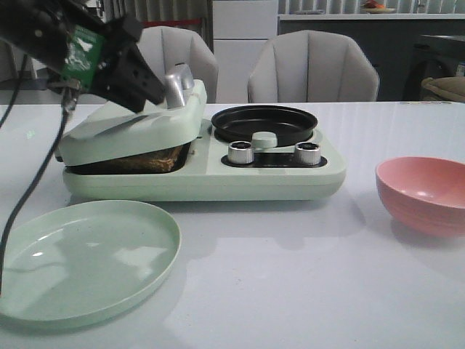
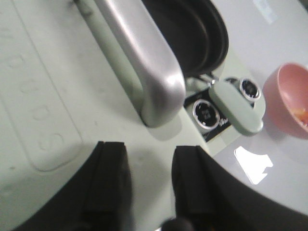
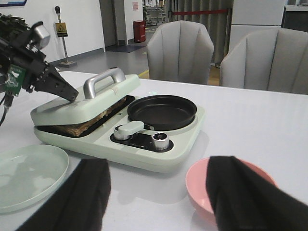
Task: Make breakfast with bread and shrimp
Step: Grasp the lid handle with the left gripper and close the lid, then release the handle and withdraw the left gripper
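Observation:
The bread (image 1: 149,160) lies in the left bay of a pale green appliance, its brown edge showing under the nearly closed lid (image 1: 131,134); it also shows as a tan strip (image 3: 79,126). My left gripper (image 1: 149,91) is open, its fingers (image 2: 110,168) down on the lid just left of the silver handle (image 2: 149,67), with nothing between them. An orange bit that may be shrimp (image 2: 301,114) lies in the pink bowl (image 2: 284,96). My right gripper (image 3: 159,166) hangs open over the table, its right finger in front of the pink bowl (image 3: 199,185).
A black round pan (image 1: 263,122) sits in the appliance's right bay, behind two silver knobs (image 1: 240,153) and a pale green knob (image 1: 264,138). A pale green plate (image 1: 80,258) lies at the front left. Two grey chairs stand behind the table.

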Available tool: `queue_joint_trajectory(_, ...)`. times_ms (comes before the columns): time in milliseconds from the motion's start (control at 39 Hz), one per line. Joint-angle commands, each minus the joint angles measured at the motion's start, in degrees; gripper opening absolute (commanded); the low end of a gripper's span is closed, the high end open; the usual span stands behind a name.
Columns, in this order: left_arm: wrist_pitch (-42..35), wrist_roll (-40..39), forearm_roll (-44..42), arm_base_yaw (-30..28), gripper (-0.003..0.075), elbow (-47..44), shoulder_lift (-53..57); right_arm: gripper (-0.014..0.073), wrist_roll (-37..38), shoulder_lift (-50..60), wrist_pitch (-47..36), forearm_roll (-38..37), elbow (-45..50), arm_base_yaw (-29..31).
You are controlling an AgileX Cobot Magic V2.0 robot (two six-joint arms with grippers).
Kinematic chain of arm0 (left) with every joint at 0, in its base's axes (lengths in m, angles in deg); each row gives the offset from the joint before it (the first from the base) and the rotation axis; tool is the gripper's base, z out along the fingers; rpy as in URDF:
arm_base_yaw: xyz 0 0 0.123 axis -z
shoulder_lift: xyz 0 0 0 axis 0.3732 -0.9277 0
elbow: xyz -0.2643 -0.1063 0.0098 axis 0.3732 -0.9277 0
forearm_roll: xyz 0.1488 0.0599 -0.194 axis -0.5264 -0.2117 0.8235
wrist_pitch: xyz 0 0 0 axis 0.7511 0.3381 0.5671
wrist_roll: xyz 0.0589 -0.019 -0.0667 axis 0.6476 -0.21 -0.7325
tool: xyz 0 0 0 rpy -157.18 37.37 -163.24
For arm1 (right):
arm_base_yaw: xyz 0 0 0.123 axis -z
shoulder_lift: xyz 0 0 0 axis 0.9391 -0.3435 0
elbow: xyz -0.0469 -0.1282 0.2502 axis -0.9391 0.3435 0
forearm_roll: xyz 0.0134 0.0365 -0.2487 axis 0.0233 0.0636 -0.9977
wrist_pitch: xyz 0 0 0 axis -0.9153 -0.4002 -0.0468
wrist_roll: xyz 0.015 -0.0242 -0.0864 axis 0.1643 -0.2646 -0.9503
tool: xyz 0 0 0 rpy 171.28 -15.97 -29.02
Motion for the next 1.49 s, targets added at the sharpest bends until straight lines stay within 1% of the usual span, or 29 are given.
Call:
queue_joint_trajectory(0,-0.8,-0.5,0.1,1.2,0.0301,1.5,0.7,0.0531,-0.1,0.1,-5.1,0.2,-1.5,0.1)
queue_joint_trajectory(333,-0.7,-0.7,-1.4,1.2,0.0301,1.5,2.1,0.0531,-0.1,0.1,-5.1,0.2,-1.5,0.1)
queue_joint_trajectory(436,-0.7,-0.7,-4.4,1.2,0.0301,2.0,4.4,0.0531,-0.1,0.1,-5.1,0.2,-1.5,0.1)
queue_joint_trajectory(487,-0.5,-2.1,-7.0,1.2,0.0301,2.7,5.8,0.0531,-0.1,0.1,-5.1,0.2,-1.5,0.1)
queue_joint_trajectory(538,-0.6,-6.6,-11.6,1.2,0.0301,3.7,7.4,0.0531,-0.1,0.1,-5.1,0.2,-1.5,0.1)
queue_joint_trajectory(615,0.3,-14.3,-21.7,1.2,0.0301,6.0,9.9,0.0531,-0.1,0.1,-5.1,0.2,-1.5,0.1)
queue_joint_trajectory(744,5.3,-28.6,-43.7,1.2,0.0301,11.1,14.5,0.0531,-0.1,0.1,-5.1,0.2,-1.5,0.1)
queue_joint_trajectory(846,8.6,-44.4,-60.9,1.2,0.0295,14.0,18.1,0.0531,-0.1,0.1,-5.1,0.2,-1.5,0.1)
queue_joint_trajectory(897,9.4,-50.4,-69.8,1.2,0.0288,14.1,19.9,0.0531,-0.1,0.1,-5.1,0.2,-1.5,0.1)
queue_joint_trajectory(949,9.9,-53.7,-74.9,1.2,0.0277,14.1,21.8,0.0531,-0.1,0.1,-5.1,0.2,-1.5,0.1)
queue_joint_trajectory(1000,10.3,-55.6,-77.8,1.1,0.027,13.9,23.5,0.0531,-0.1,0.1,-5.1,0.2,-1.5,0.1)
queue_joint_trajectory(1077,10.5,-56.3,-77.9,0.7,0.0257,13.4,26.2,0.0531,-0.1,0.1,-5.1,0.2,-1.5,0.1)
queue_joint_trajectory(1205,9.5,-56.3,-74.2,0.7,0.0258,10.1,31.6,0.0531,-0.1,0.1,-5.1,0.2,-1.5,0.1)
queue_joint_trajectory(1359,2.3,-56.3,-64.9,0.7,0.0258,0.2,41.0,0.0531,-0.1,0.1,-5.1,0.2,-1.5,0.1)
queue_joint_trajectory(1462,-4.7,-56.3,-62.6,0.7,0.0258,-7.8,48.2,0.0531,-0.1,0.1,-5.1,0.2,-1.5,0.1)
